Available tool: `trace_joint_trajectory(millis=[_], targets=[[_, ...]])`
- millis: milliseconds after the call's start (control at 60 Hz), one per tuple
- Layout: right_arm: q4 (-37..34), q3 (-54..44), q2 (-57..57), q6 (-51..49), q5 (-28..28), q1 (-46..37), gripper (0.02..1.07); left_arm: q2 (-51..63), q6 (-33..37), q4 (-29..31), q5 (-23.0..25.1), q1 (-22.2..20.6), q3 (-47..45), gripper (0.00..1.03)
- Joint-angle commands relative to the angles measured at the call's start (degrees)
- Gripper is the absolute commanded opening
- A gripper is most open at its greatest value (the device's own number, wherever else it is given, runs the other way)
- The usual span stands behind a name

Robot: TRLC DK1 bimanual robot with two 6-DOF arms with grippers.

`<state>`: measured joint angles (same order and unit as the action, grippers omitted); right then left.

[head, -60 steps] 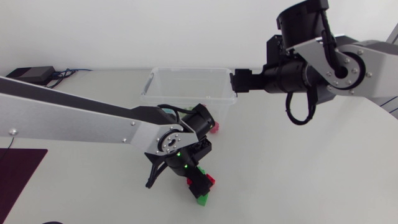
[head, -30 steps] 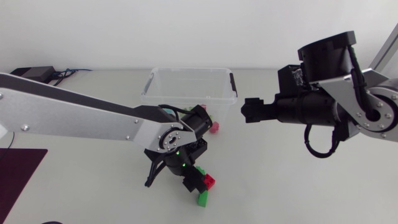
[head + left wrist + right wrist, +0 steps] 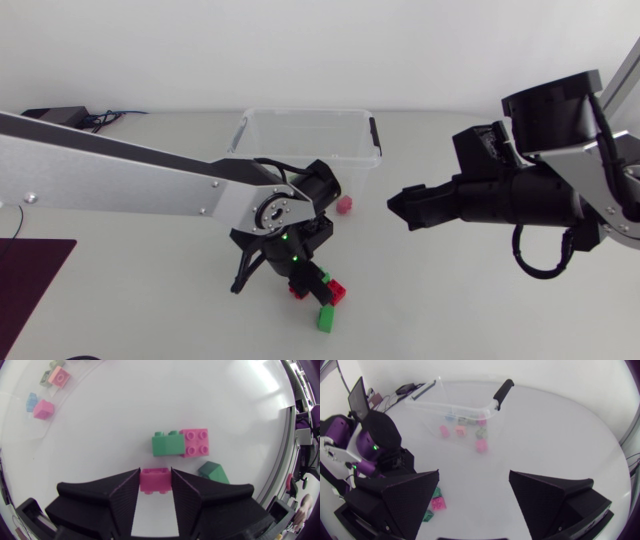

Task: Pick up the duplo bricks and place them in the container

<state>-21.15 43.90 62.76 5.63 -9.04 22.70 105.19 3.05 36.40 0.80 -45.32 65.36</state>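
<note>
Left gripper first: its two fingers press on opposite sides of a reddish brick, so I read it as clamped on that brick, low over the table. I can't tell whether the brick has left the surface. Just ahead of the fingertips lie a green brick and a second red brick, touching side by side. A darker green piece sits beside the right-hand finger.

What matters for the carry is where the container lies. In the head view it is farther up the table from the left gripper and a little to its right, with its long side facing the arm. My judgement is that the move is a lift and then a short reach forward over the near wall.

A pink brick lies inside the container, just by its front right corner.

Farther right, the right gripper hangs with its fingers spread wide and nothing between them. It is the nearer arm to that pink brick.
</note>
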Motion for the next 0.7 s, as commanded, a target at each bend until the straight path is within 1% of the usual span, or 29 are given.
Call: trace_joint_trajectory(millis=[0,67,117,167,250,333,383,433,500,567,683], targets=[[-2.7,-1.5,2.9,-5.6,-0.3,-0.4,1.03,-3.8,1.1,1.7,0.3,0.7,-2.1,0.03],[-3.5,-2.0,4.8,-8.7,-0.4,-0.4,1.03,-8.3,3.1,3.5,0.2,1.1,-3.2,0.03],[-4.3,-2.5,6.2,-11.6,-2.0,-0.4,1.03,-11.1,4.4,5.0,0.2,1.4,-3.3,0.03],[-3.3,-4.0,6.8,-13.2,-3.9,0.0,1.03,-14.0,5.2,5.8,0.2,2.3,-3.0,0.03],[-2.1,-5.4,8.1,-12.6,-4.2,2.5,1.02,-18.0,6.4,7.1,0.2,3.3,-1.6,0.03],[-1.6,-5.2,11.6,-10.5,-2.0,7.7,1.02,-21.9,8.9,10.0,0.3,5.7,2.2,0.03],[-1.5,-4.6,13.6,-9.8,-0.4,9.4,1.02,-22.8,9.4,10.7,0.3,6.6,4.2,0.03],[-1.4,-3.5,15.7,-9.2,-0.2,10.8,1.02,-23.8,10.5,11.5,1.0,8.5,7.1,0.03],[-1.3,-2.3,17.7,-9.1,1.2,12.7,1.02,-24.2,11.0,11.7,1.7,9.6,9.4,0.03],[-1.3,-0.7,20.3,-5.8,2.0,14.0,1.02,-25.0,11.9,11.1,1.8,10.1,11.3,0.03],[-2.7,2.4,24.8,-4.8,2.0,16.9,1.02,-24.9,12.9,6.0,1.8,11.2,12.4,0.03]])
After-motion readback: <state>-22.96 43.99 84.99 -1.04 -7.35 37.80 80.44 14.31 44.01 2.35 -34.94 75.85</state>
